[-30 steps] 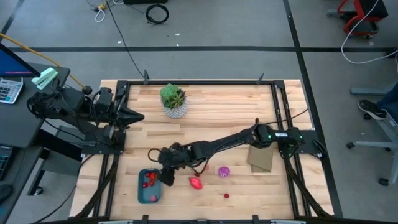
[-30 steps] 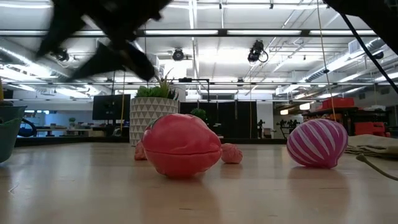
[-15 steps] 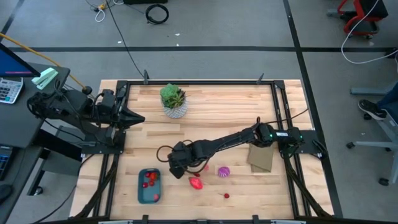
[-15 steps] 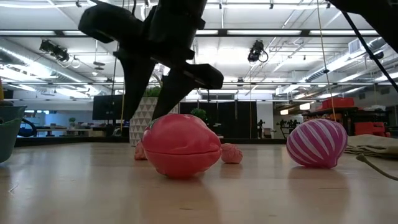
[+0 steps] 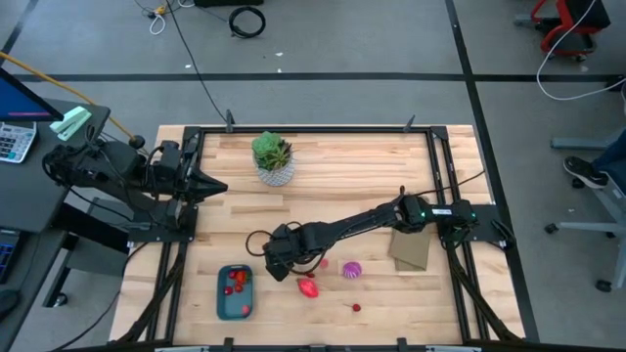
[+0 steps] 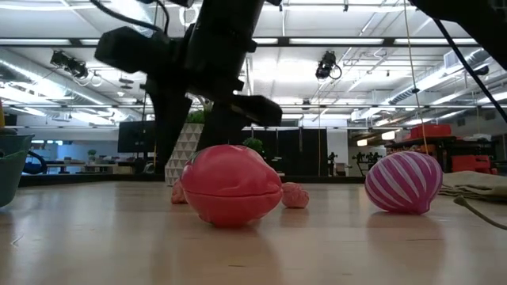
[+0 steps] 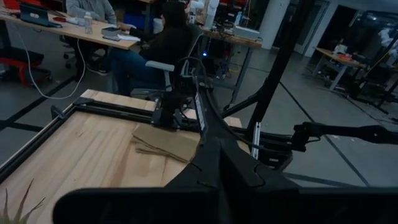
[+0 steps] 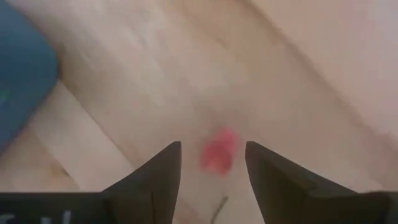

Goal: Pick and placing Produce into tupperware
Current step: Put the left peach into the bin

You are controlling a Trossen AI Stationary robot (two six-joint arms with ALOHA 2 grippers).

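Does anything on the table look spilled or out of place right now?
Nothing looks spilled or damaged. A few red pieces already sit in the blue tray; the oval red piece, the purple ball and one tiny red piece lie loose on the table. The right tool hovers open over another small red piece.

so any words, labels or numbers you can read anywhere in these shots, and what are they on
None can be read.
Calculator on the side desk by the left arm: its keys are too small to read.
Blue tupperware, purple ribbed ball, white plant pot and cardboard piece: no print visible.
Room monitors behind the table in the low view: dark, nothing legible.
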